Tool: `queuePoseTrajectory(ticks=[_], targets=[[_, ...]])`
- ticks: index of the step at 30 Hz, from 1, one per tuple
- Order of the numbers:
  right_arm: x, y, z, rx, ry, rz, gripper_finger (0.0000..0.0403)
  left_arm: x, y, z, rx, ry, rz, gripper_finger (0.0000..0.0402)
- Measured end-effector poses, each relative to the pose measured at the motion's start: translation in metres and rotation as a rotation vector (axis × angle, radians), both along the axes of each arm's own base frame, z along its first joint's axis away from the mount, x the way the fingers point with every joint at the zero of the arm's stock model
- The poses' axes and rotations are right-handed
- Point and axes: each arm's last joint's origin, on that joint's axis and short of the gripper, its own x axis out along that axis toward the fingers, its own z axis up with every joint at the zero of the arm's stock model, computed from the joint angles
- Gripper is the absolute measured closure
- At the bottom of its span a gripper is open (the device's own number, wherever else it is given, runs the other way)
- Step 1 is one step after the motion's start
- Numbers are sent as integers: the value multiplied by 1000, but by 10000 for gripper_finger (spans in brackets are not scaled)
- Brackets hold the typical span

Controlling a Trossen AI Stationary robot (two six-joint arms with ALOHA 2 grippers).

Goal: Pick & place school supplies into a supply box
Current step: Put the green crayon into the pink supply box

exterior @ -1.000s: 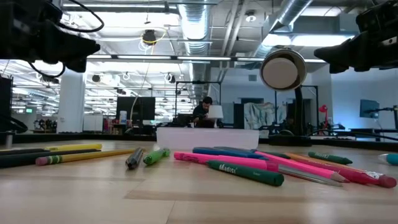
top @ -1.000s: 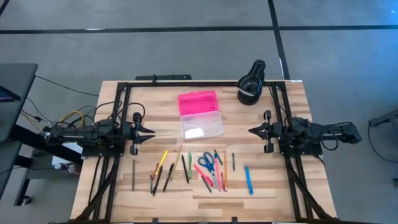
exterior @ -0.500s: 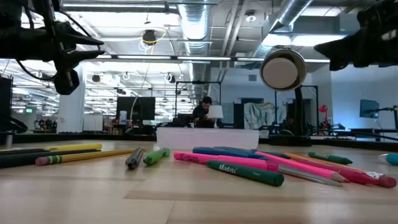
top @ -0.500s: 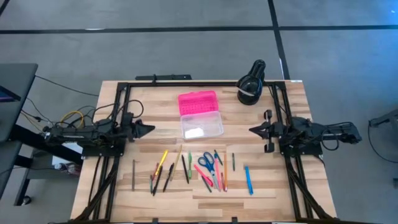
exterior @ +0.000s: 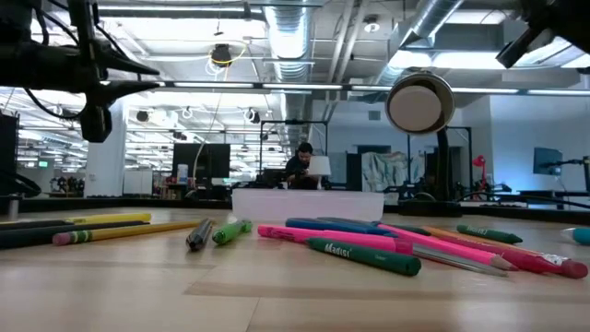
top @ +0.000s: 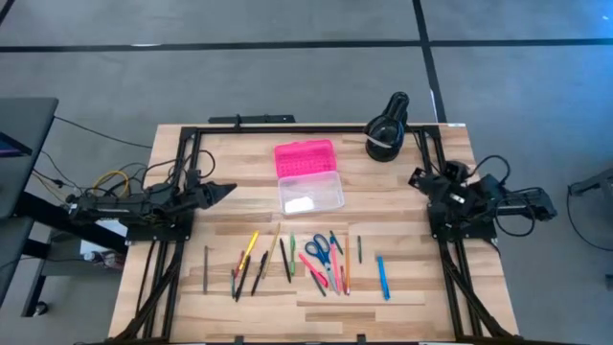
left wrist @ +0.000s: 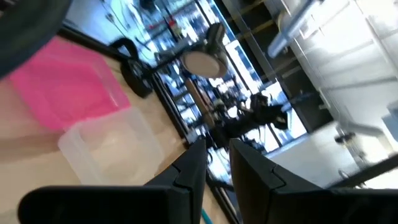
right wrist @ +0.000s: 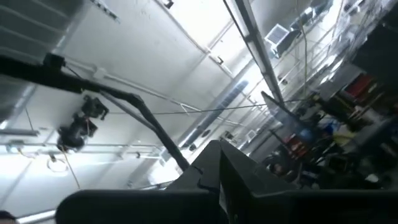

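Observation:
The school supplies, several pens and pencils and blue-handled scissors, lie flat in a row near the table's front. A blue pen lies apart at the right. The supply box lies open at the table's middle: pink lid, clear base. My left gripper hovers level at the table's left, pointing toward the box, its fingers a narrow gap apart around nothing. My right gripper is shut at the table's right, tipped upward, facing the ceiling.
A black lamp stands at the far right corner, its round head showing in the low view. A black frame runs along the table's far edge and sides. Bare wood lies between the box and each arm.
My left gripper has rolled about its own pointing line while staying where it was. My right gripper has tipped its fingers upward, rolled and risen well up. The supplies and the box have not moved.

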Motion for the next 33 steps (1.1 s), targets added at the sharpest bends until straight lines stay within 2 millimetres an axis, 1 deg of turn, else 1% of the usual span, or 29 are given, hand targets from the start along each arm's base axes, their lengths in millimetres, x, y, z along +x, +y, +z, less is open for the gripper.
queuePoseTrajectory(ticks=[4,7,11,12,15,17,19,21,23,25,28,31,33], targets=[[1,0,-1,26,16,19,403,0,0,0,5,2,0,336],[2,0,-2,21,32,8,403,-1,1,0,65,26,50,336],[3,-3,-3,-38,50,-127,403,-1,1,2,67,13,47,336],[3,-4,-3,-55,52,-151,403,-1,0,5,88,-9,16,336],[3,-6,-3,-49,61,-215,403,-3,-3,22,206,-159,-79,336],[3,-8,-1,-36,75,-261,403,-7,-4,32,299,-257,-90,336],[1,-9,8,-70,56,-306,403,-12,-4,41,380,-337,-52,336],[-1,-8,17,-114,39,-322,403,-17,-3,49,434,-398,32,336],[-2,-7,28,-173,28,-323,403,-21,0,53,434,-397,173,336],[-5,-6,41,-243,-2,-321,403,-22,3,52,375,-382,260,336],[-8,-4,62,-346,-50,-306,403,-23,3,54,344,-410,260,336],[-8,-1,80,-423,-77,-270,403,-23,2,56,404,-430,216,336],[-6,0,91,-456,-80,-237,403,-26,1,61,430,-471,190,336]])
